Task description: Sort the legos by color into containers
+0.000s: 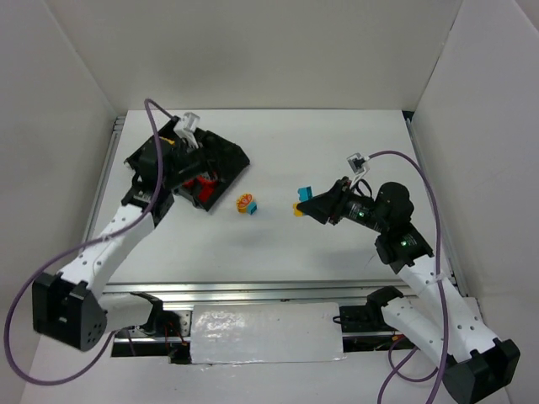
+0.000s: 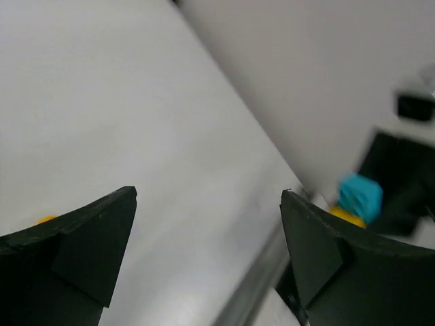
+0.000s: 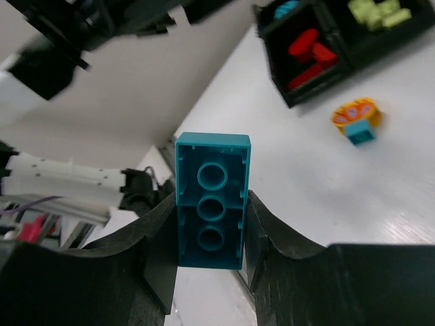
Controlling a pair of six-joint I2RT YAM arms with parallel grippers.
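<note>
Right fingers [image 3: 160,251] pinch teal brick [image 3: 212,200] by long sides, hollow underside toward camera, right of tray [image 3: 299,95]; likely gripped for carry there. Left fingers [image 2: 88,238] spread, empty, above tray. Orange-teal brick [image 3: 355,121] lies loose on worktop [image 3: 408,176] near tray, unsorted.

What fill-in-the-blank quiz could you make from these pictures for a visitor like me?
1. The right gripper is shut on a ____ brick.
2. The left gripper, above the black tray, has its jaws ____.
3. In the tray, the compartment beside the pale green bricks holds ____ bricks.
Missing words: teal; open; red.
</note>
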